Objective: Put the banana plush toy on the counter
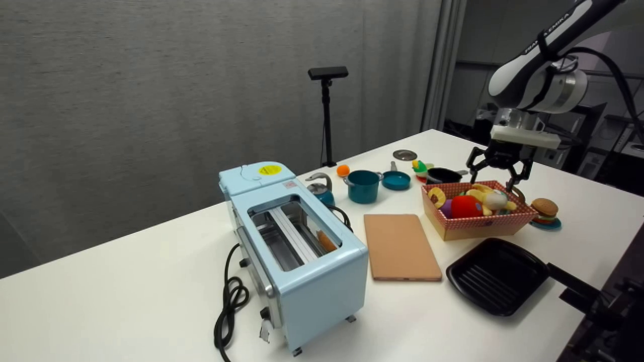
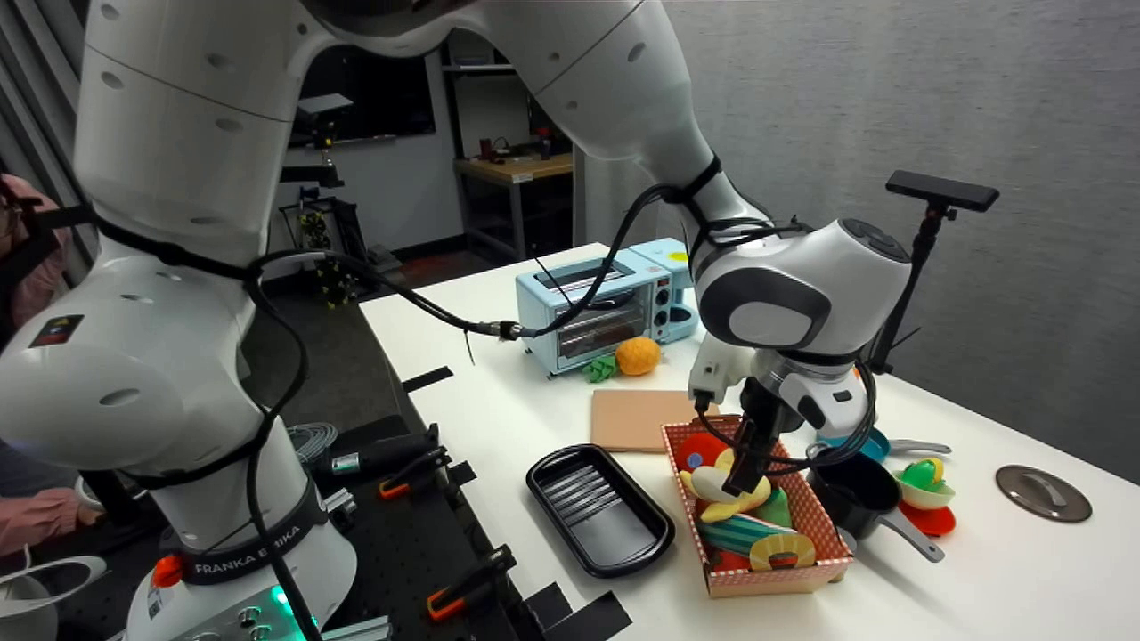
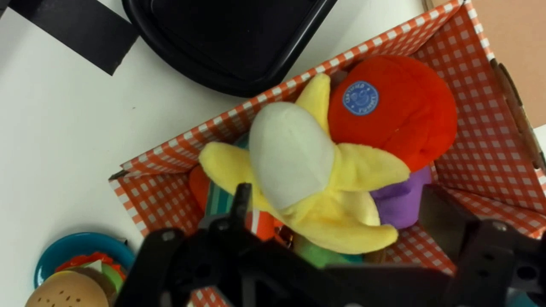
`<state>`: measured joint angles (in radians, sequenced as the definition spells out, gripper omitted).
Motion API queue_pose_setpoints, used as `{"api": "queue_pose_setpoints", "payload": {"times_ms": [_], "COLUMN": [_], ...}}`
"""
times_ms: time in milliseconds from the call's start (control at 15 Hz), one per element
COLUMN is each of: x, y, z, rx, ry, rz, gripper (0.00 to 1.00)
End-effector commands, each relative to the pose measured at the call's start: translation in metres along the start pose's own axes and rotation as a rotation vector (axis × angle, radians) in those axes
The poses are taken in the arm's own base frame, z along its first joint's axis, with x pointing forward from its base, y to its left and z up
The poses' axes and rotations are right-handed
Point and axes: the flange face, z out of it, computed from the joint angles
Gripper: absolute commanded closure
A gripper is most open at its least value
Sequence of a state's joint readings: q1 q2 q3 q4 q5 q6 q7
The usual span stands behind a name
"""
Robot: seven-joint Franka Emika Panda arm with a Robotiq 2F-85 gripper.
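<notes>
The banana plush toy (image 3: 290, 149) is yellow with peeled flaps and a pale tip. It lies on top of other toy foods in the red-checked box, and shows in both exterior views (image 1: 495, 200) (image 2: 720, 485). My gripper (image 3: 337, 192) is open above the box, its fingers pointing down. In the wrist view the fingers are spread on either side of the banana's lower part, with nothing held; whether they touch it I cannot tell. The gripper also shows in an exterior view (image 1: 493, 178). The counter (image 1: 151, 286) is the large white tabletop under everything.
The checked box (image 2: 828, 539) also holds a red plush (image 3: 396, 111) and a purple one (image 3: 401, 204). A black grill pan (image 1: 498, 276), wooden board (image 1: 402, 246) and toy burger (image 1: 545, 208) surround it. A black pot (image 2: 859, 490) stands right beside the box, and a blue toaster (image 1: 322, 291) farther off.
</notes>
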<state>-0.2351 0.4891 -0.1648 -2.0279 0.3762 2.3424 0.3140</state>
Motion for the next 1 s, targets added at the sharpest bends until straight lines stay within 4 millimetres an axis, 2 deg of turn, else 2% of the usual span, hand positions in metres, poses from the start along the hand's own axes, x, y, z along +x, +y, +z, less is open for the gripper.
{"api": "queue_pose_setpoints", "payload": {"times_ms": [0, 533, 600, 667, 800, 933], "x": [0.0125, 0.0166, 0.0175, 0.0185, 0.0205, 0.0219], "y": [-0.0001, 0.0062, 0.007, 0.0081, 0.0095, 0.0097], "z": [0.0033, 0.0102, 0.0097, 0.009, 0.0071, 0.0062], "rx": [0.013, -0.007, -0.008, -0.008, -0.006, -0.006], "ry": [-0.011, -0.024, -0.024, -0.023, -0.02, -0.015], "rz": [0.015, 0.018, 0.02, 0.023, 0.029, 0.03], "gripper": [0.0, 0.01, 0.16, 0.26, 0.39, 0.55]}}
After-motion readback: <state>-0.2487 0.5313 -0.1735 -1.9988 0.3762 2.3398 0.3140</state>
